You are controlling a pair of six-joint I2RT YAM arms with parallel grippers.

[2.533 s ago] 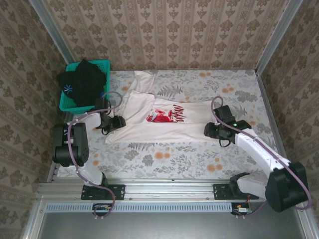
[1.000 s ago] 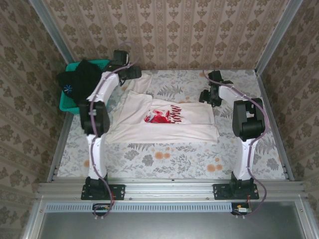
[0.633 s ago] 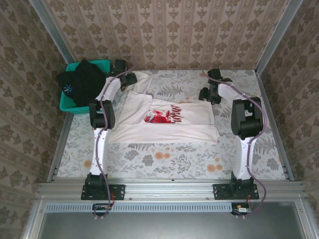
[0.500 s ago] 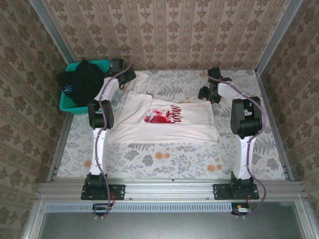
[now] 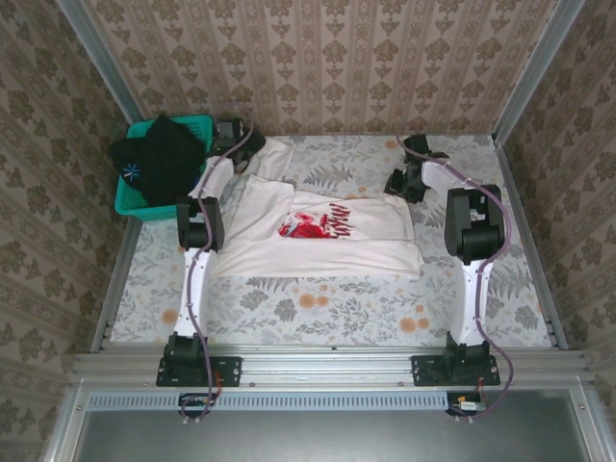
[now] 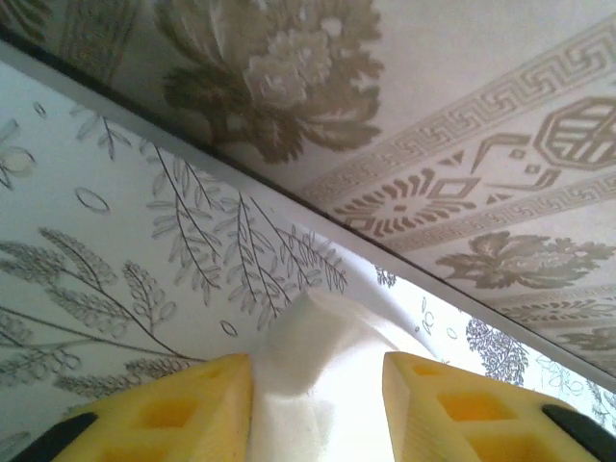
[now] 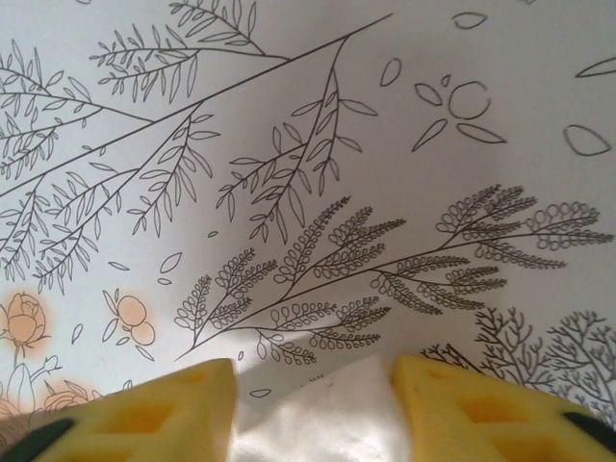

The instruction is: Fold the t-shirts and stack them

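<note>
Writing first: white t-shirt (image 5: 318, 226) has a red chest graphic w/ red lettering beside it, too small to read from overhead. The black garment (image 5: 159, 154) shows a small pale starburst mark, no legible text. Containers: teal basket (image 5: 199, 122) at far-left corner of the table (image 5: 327, 308), black garment heaped in it and spilling over the rim. Tee lies spread mid-table, print up, one part reaching toward the basket. My left gripper (image 6: 318, 371) is at that far-left part by the back wall (image 6: 433, 96). Pads apart, a hump of white cloth fills the gap, can't tell if it's a real pinch. My right gripper (image 7: 313, 375) is at the tee's far-right corner. Jaws part-spread, cloth corner flat btwn the pads.
</note>
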